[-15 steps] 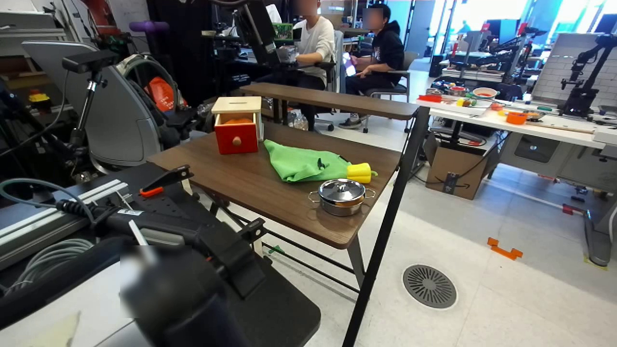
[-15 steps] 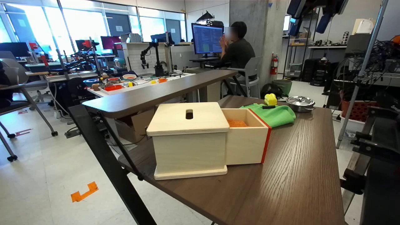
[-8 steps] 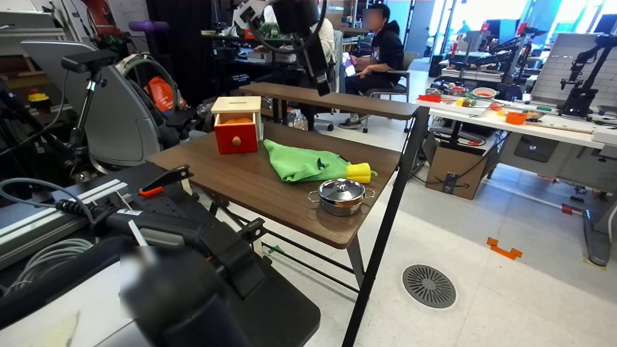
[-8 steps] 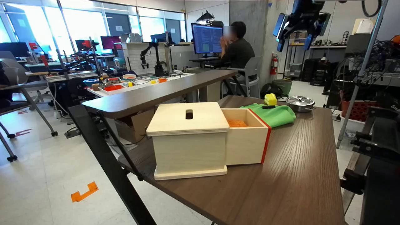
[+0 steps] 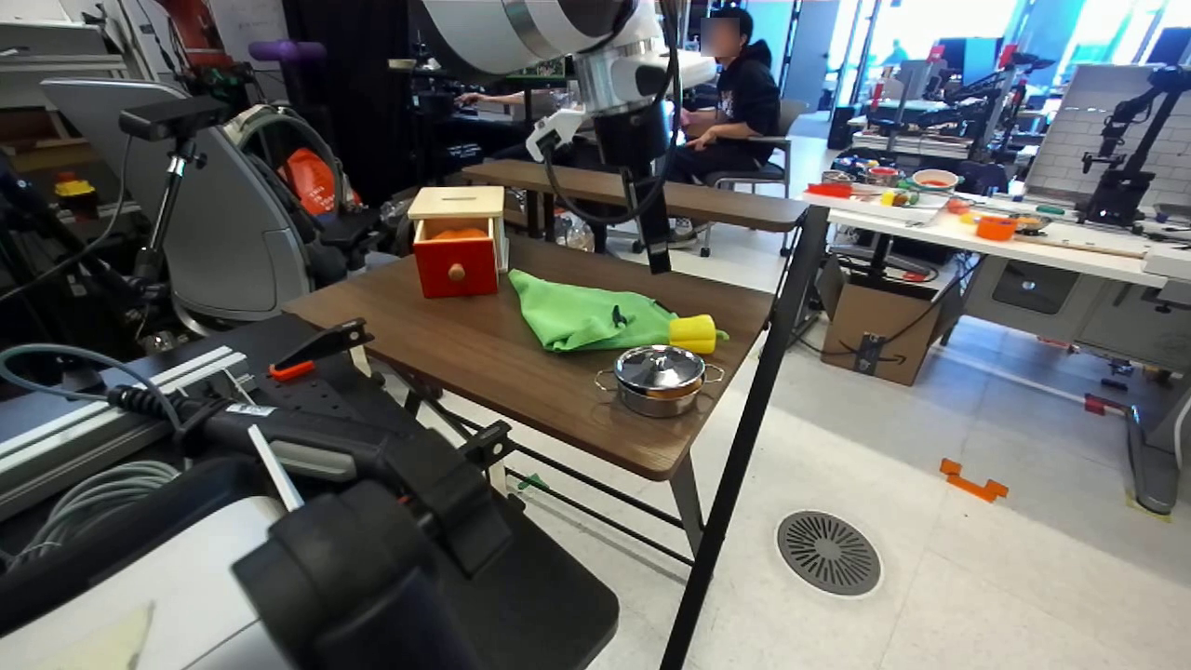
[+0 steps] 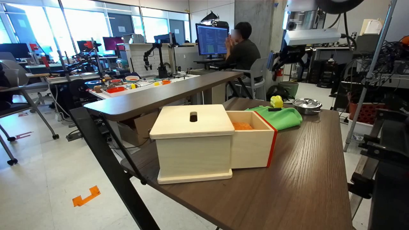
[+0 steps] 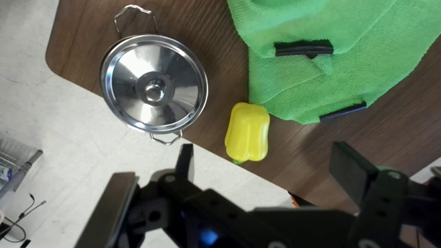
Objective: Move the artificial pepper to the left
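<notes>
"Above the brown wood-grain table (image 5: 465,344), how's the black two-fingered pincer (image 7: 264,150)?"
"Fingers (image 7: 351,168) well apart."
"Where's the glossy yellow pepper (image 7: 247,132)?"
"On the table, green stem (image 7: 237,161) and long axis towards its edge, blunt end touching crumpled green cloth (image 7: 310,86)."

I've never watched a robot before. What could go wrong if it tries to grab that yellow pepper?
It might get nudged off: the yellow pepper lies close to the edge of the table.
Fabric might get pinched too: the green cloth reaches up to the pepper's end, and the jaws are wide open.
A sideways sweep could perhaps bump the lidded pot, which stands nearby, also near the edge.
</notes>
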Robot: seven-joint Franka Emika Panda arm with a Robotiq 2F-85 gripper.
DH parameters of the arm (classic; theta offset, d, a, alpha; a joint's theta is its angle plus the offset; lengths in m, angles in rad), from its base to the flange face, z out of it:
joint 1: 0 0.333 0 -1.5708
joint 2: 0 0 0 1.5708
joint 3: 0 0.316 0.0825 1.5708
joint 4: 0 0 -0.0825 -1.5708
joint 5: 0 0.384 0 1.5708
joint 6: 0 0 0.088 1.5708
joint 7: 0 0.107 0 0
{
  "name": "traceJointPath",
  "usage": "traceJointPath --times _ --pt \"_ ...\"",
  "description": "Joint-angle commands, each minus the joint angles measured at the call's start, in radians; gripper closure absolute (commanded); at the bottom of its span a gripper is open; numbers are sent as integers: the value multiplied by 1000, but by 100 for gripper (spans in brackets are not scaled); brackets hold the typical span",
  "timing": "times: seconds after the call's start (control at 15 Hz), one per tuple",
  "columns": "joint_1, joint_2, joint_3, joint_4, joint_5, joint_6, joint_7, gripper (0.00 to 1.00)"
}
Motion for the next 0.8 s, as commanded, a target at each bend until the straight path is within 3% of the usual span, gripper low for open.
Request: traceJointPath --times 0.0,0.73 --pt "51 131 -42 125 98 -8 -28 0" --pt "51 286 -102 260 246 -28 -102 0"
